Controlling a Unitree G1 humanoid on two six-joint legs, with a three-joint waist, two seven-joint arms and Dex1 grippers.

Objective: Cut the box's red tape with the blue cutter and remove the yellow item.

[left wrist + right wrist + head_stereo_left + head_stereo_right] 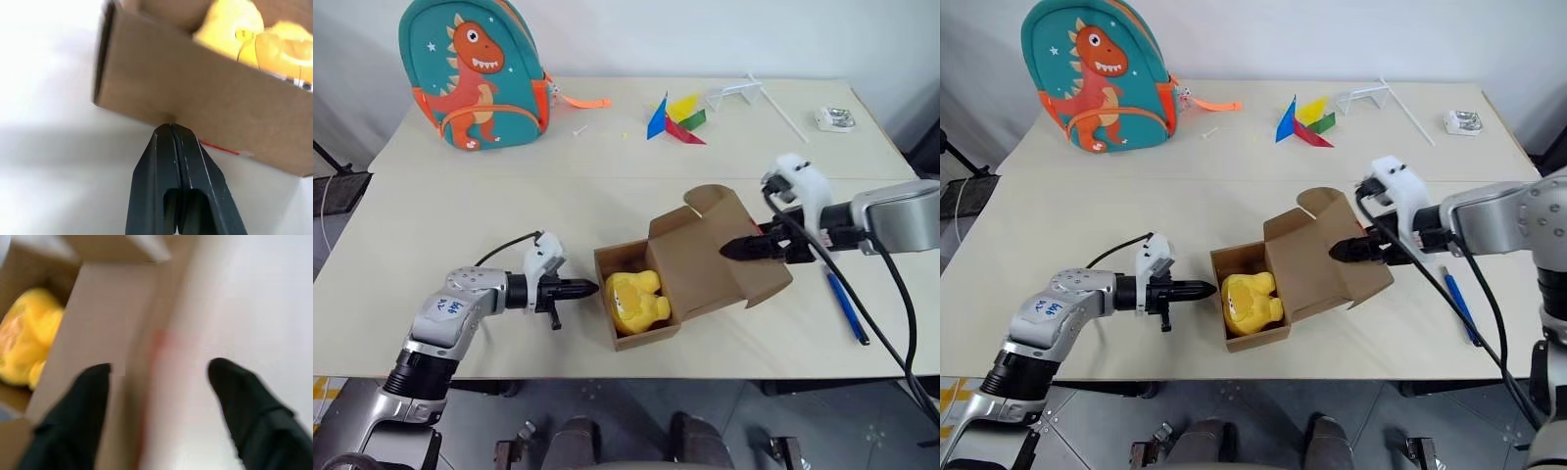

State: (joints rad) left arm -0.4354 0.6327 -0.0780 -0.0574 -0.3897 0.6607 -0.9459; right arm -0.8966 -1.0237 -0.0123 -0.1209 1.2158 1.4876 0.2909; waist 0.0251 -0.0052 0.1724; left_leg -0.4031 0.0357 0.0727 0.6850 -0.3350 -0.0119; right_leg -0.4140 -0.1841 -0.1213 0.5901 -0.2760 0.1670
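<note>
The brown box [642,338] stands open near the table's front edge, its lid [705,257] tipped up to the right. The yellow item [636,299] lies inside it. My left gripper [587,289] is shut and empty, its tip against the box's left wall [195,93]. A sliver of red tape [220,147] shows at that wall's bottom edge. My right gripper [729,248] is open at the raised lid, whose edge runs between the spread fingers [83,401] without being clamped. The blue cutter [847,306] lies on the table to the right of the box.
A teal dinosaur backpack [475,73] stands at the back left. Flat coloured shapes [675,119], a white frame [734,93] and a small white device [837,118] lie along the back. The right arm's black cable [862,313] hangs over the cutter.
</note>
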